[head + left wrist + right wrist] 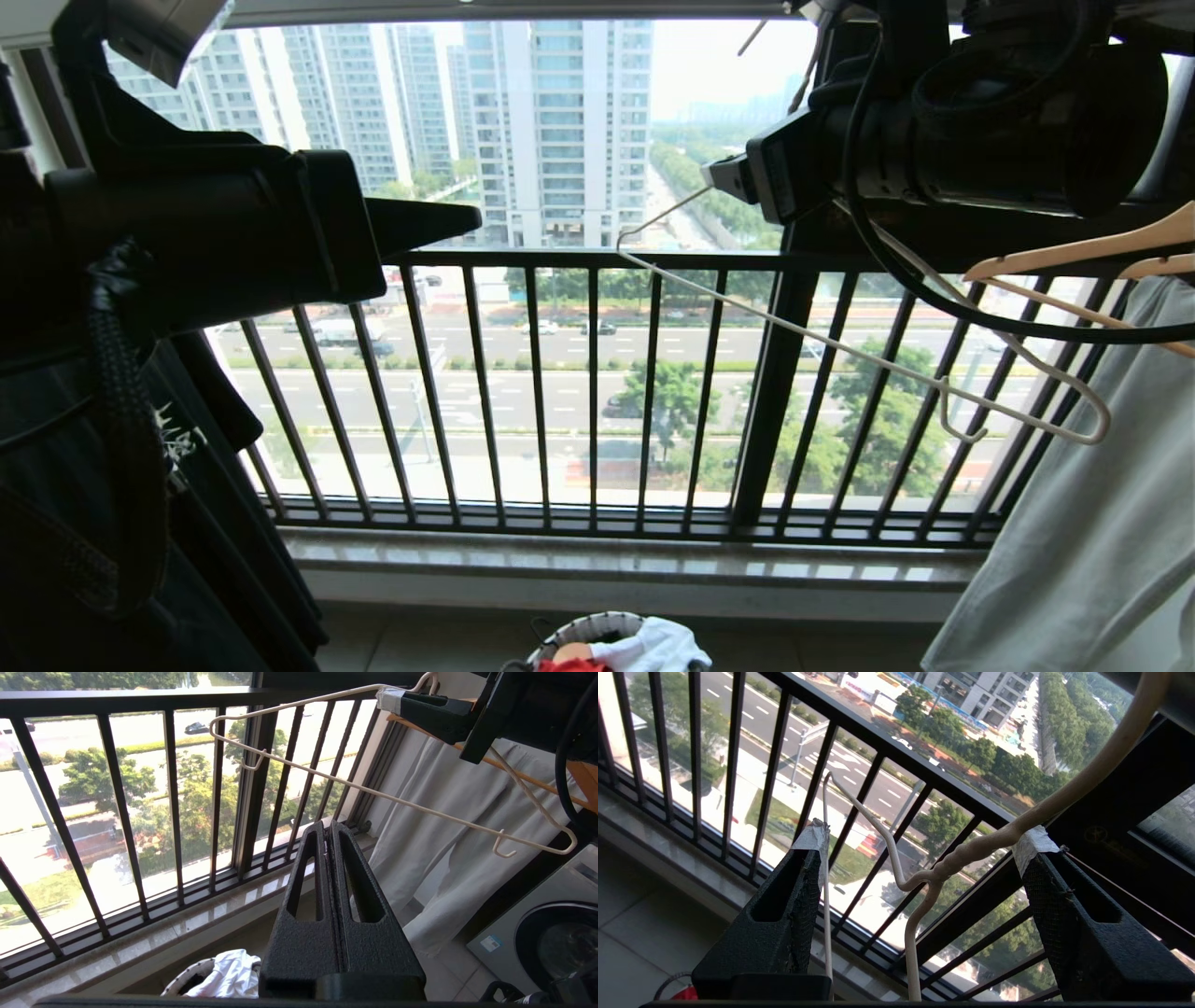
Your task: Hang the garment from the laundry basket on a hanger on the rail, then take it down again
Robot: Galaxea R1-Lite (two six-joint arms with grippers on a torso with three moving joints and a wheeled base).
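High-rise balcony: my right gripper (924,858) stands released around the wire hanger's (957,856) neck; a snag could unhook it.

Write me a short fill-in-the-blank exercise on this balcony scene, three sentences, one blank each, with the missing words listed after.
1. The right gripper has its fingers spread ____ on either side of the twisted neck of the hanger.
2. The hanger is ____: no garment hangs on it.
3. The left gripper has its fingers pressed ____, holding nothing, above the laundry basket.

Missing words: open; bare; shut
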